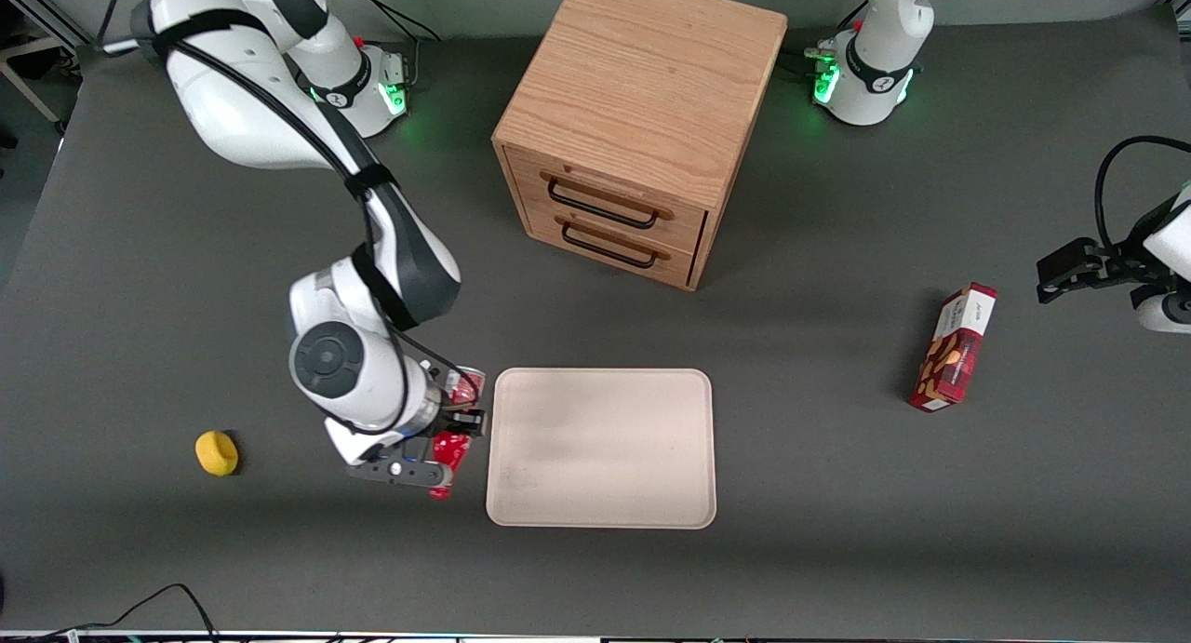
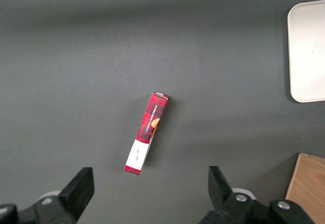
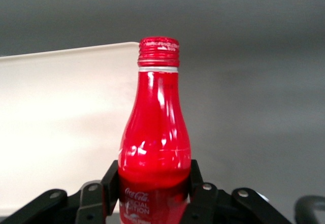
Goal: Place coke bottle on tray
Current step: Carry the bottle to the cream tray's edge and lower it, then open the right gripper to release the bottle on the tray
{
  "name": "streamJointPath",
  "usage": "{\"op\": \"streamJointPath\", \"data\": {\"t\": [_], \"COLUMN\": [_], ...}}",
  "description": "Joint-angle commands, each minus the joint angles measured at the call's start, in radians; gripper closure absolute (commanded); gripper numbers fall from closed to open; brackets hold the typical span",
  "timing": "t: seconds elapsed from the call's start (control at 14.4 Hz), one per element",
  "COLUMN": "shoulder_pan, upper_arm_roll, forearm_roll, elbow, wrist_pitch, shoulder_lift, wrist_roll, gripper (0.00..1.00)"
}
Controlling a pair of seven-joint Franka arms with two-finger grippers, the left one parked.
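Observation:
My right gripper (image 1: 454, 426) is shut on the coke bottle (image 1: 450, 449), a slim red bottle held lying flat with its red cap pointing toward the front camera. It hangs just beside the beige tray (image 1: 605, 448), off the short edge toward the working arm's end. In the right wrist view the two black fingers (image 3: 109, 181) clamp the bottle (image 3: 155, 132) at its labelled body, gripper (image 3: 155, 184), and the cap stands over the tray's corner (image 3: 61, 122). Nothing lies on the tray. The left wrist view catches one edge of the tray (image 2: 307, 51).
A wooden two-drawer cabinet (image 1: 633, 131) stands farther from the front camera than the tray. A small yellow object (image 1: 217, 453) lies toward the working arm's end. A red snack box (image 1: 956, 348) lies toward the parked arm's end, also seen as the box (image 2: 147, 132).

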Motion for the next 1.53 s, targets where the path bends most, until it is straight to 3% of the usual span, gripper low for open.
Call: {"op": "streamJointPath", "data": {"t": [0.0, 0.42, 0.7, 1.04, 1.18, 1.46], "shoulder_pan": [0.032, 0.089, 0.093, 0.093, 0.095, 0.101], "upper_arm_roll": [-0.02, -0.06, -0.059, -0.059, -0.06, -0.059], "forearm_roll": [-0.001, -0.004, -0.079, -0.081, -0.087, -0.107], "elbow": [0.065, 0.062, 0.053, 0.055, 0.055, 0.053], "wrist_pitch": [0.097, 0.163, 0.163, 0.188, 0.188, 0.188], "shoulder_lift": [0.095, 0.172, 0.186, 0.204, 0.204, 0.204], "wrist_roll": [-0.022, -0.059, -0.059, -0.086, -0.091, -0.089], "gripper": [1.0, 1.0, 1.0, 1.0, 0.01, 0.0]}}
